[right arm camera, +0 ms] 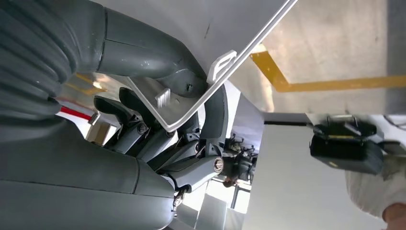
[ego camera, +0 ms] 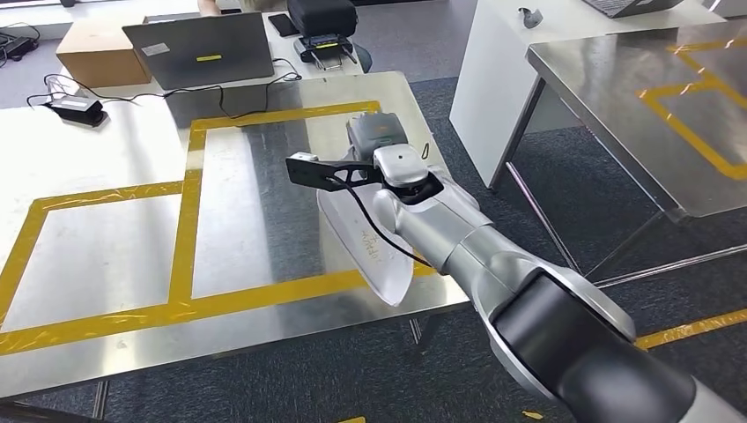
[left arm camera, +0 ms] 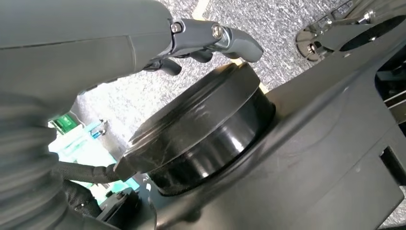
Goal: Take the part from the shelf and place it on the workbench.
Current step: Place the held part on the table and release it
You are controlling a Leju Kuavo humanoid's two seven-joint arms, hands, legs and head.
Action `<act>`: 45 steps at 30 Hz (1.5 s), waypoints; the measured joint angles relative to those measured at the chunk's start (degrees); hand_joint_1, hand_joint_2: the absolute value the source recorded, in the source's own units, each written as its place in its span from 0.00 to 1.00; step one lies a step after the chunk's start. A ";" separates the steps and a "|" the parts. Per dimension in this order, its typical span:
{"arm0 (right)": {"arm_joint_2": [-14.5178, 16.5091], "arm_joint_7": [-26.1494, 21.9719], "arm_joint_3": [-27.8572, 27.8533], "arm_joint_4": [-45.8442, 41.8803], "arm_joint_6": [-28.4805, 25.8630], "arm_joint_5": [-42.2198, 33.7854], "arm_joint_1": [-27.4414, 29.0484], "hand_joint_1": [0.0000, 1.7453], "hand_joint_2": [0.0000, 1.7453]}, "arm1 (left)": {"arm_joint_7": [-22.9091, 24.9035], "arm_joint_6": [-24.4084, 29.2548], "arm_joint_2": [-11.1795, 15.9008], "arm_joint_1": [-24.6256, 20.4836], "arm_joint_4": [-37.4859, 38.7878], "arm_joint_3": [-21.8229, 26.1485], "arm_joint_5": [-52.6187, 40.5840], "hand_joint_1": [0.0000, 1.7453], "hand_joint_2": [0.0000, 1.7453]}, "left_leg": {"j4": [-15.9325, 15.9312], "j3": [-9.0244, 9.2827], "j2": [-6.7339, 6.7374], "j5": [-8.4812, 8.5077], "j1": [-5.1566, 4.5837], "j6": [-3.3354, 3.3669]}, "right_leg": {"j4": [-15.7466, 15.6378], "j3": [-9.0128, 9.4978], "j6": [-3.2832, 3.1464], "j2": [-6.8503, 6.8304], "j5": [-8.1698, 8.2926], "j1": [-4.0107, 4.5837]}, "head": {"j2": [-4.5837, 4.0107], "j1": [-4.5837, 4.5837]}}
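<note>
My right arm reaches out over the steel workbench point(ego camera: 106, 238), which is marked with yellow tape. My right hand point(ego camera: 374, 132) holds the part point(ego camera: 366, 247), a thin white-silver curved panel that hangs low over the bench's front right area, across a tape line. In the right wrist view the part point(right arm camera: 230, 67) is a thin white plate pinched between the thick thumb and the dark fingers point(right arm camera: 143, 134). I cannot tell whether the part touches the bench. My left hand point(left arm camera: 206, 43) hangs beside my body with its fingers loosely apart and holds nothing.
At the bench's far edge stand a laptop point(ego camera: 203, 48), a cardboard box point(ego camera: 97, 53), a black power adapter point(ego camera: 75, 107) with cables and a black bag point(ego camera: 321, 22). A white table point(ego camera: 502, 70) and a second steel table point(ego camera: 634, 106) stand to the right across an aisle. A person's sleeve point(right arm camera: 378, 191) is nearby.
</note>
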 joint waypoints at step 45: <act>6.24 3.11 3.98 2.96 -1.27 -5.99 -5.07 0.00 0.00 | 0.97 0.00 -0.59 -0.26 0.09 0.00 -1.85 0.00 0.00 | -1.88 2.64 0.18 -0.86 -0.42 -2.27 | -16.80 7.43 -1.68 0.20 7.86 0.32 | 0.00 -0.03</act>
